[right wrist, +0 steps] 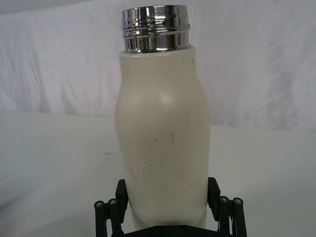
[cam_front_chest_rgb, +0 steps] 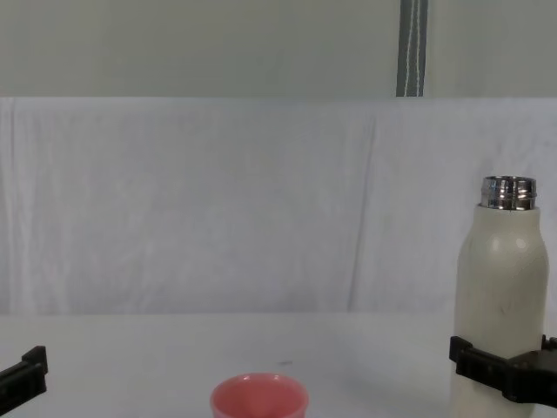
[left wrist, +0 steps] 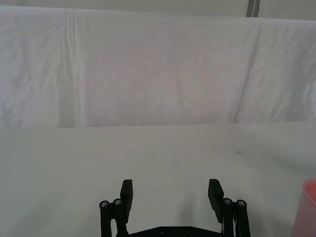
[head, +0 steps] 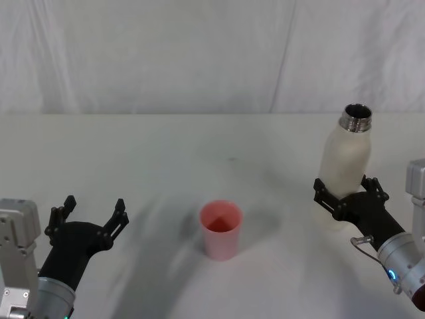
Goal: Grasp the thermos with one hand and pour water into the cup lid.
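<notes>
The thermos [head: 344, 166] stands upright at about 3 o'clock on the white desk [head: 199, 166], far to the right. Its shiny steel neck is open at the top, with no cap on it. The bottle is cream-white and has small dark marks on its side, seen best in the right wrist view [right wrist: 163, 138].

The right gripper [head: 347, 193] is open around the lower part of the thermos. One black finger is on each side of the bottle. In the chest view the gripper [cam_front_chest_rgb: 500, 370] is around the bottle [cam_front_chest_rgb: 505, 287] low down, near its bottom.

The cup lid [head: 220, 229] is a small pink cup. It sits upright near 6 o'clock, close to the front middle of the desk. It is well apart from the thermos. Its open mouth faces up and it is pink inside too. In the chest view its rim [cam_front_chest_rgb: 258, 396] shows at the bottom middle.

The left gripper [head: 93, 216] is at about 8 o'clock, well apart from the pink cup. Its fingers are spread apart and hold nothing. In the left wrist view the two black fingers [left wrist: 127, 195] stand wide with bare desk between them.

A white cloth [cam_front_chest_rgb: 218, 200] hangs behind the desk.
</notes>
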Motion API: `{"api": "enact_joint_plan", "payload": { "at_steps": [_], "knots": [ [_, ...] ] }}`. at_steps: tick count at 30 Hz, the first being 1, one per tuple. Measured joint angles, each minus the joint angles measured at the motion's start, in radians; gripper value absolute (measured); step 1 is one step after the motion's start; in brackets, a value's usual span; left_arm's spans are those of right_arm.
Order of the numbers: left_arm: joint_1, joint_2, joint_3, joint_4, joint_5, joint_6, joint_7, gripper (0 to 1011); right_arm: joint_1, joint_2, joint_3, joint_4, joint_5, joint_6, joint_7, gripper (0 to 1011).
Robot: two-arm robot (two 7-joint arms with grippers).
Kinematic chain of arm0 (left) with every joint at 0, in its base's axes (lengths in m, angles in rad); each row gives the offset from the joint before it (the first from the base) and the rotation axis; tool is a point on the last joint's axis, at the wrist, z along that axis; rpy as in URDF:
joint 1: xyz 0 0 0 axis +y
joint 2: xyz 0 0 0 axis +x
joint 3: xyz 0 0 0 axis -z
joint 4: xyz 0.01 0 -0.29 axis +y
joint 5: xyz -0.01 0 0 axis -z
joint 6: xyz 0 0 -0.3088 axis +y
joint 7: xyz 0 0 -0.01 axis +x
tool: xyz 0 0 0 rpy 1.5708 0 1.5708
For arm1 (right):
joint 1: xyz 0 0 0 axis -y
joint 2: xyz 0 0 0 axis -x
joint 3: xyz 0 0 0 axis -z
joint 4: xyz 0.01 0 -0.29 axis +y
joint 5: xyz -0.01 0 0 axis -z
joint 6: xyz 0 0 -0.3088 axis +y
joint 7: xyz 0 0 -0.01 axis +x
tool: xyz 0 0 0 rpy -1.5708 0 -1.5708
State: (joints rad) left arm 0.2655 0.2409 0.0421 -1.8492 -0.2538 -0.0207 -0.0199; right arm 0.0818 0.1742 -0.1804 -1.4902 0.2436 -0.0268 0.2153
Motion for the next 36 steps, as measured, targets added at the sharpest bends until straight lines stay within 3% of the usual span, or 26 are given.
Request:
{"api": "enact_joint_plan", "payload": {
  "at_steps": [25,36],
  "knots": [
    [0.0,0.0,0.0,0.0,0.0,0.0,0.0,1001,-0.006,0.005,-0.002,-0.001,0.005,-0.001,0.005,1001],
    [0.0,0.0,0.0,0.0,0.0,0.0,0.0,1001,-0.038,0.017,0.0,-0.018,0.014,-0.003,0.01,1001]
  ]
}}
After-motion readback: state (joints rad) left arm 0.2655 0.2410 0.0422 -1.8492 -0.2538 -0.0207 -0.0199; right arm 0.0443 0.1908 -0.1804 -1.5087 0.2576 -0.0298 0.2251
